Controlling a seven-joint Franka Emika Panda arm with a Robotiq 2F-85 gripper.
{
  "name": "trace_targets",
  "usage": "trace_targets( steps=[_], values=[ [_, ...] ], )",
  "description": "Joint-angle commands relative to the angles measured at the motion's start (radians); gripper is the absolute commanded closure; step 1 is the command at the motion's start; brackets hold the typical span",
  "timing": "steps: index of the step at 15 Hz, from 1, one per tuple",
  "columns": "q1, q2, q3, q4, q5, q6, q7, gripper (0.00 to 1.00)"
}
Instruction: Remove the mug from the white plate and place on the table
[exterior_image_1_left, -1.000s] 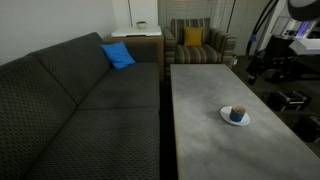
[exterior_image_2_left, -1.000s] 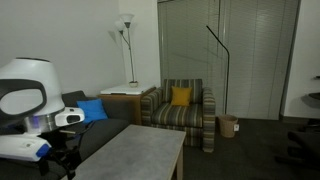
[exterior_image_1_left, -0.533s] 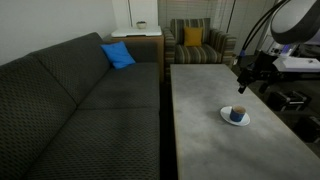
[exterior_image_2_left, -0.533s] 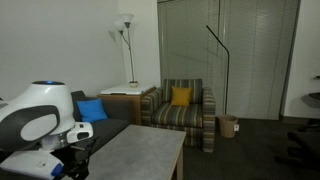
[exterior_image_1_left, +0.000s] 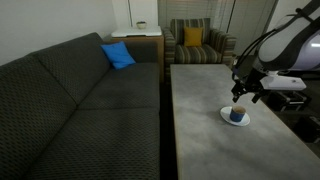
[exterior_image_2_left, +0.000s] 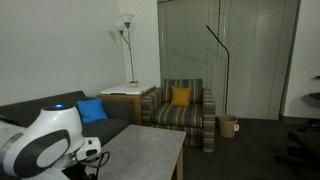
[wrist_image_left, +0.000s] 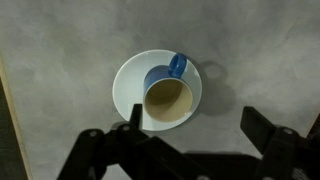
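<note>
The dark blue mug (wrist_image_left: 166, 94) with a tan inside stands upright on the small white plate (wrist_image_left: 128, 84), which lies on the grey table (wrist_image_left: 60, 40). The mug's handle points up and right in the wrist view. In an exterior view the mug (exterior_image_1_left: 237, 114) and plate (exterior_image_1_left: 226, 116) sit near the middle of the table's (exterior_image_1_left: 200, 110) width. My gripper (exterior_image_1_left: 240, 97) hovers just above the mug, open and empty. In the wrist view its dark fingers (wrist_image_left: 200, 128) spread wide below the plate. The mug is out of sight in the exterior view that shows only the arm's white body.
A dark grey sofa (exterior_image_1_left: 80, 110) with a blue cushion (exterior_image_1_left: 118, 55) runs along the table's left. A striped armchair (exterior_image_1_left: 198, 42) with a yellow cushion and a wooden side table (exterior_image_1_left: 137, 38) stand at the far end. The arm's white body (exterior_image_2_left: 45, 148) fills that view's lower left corner.
The arm has swung in from the right and come down, so my gripper now hovers right over the mug. The mug and plate have not moved.
</note>
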Motion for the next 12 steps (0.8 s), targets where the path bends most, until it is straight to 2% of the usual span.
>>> trace_targets(
  steps=[1,5,9,12],
  values=[
    [0.024,-0.029,-0.014,-0.037,-0.008,0.04,0.008,0.0],
    [0.101,0.039,-0.074,0.034,0.003,0.038,0.101,0.0],
    [0.179,0.071,-0.155,0.037,0.018,0.028,0.244,0.0],
    [0.19,0.098,-0.164,0.052,0.023,0.014,0.29,0.0]
  ],
)
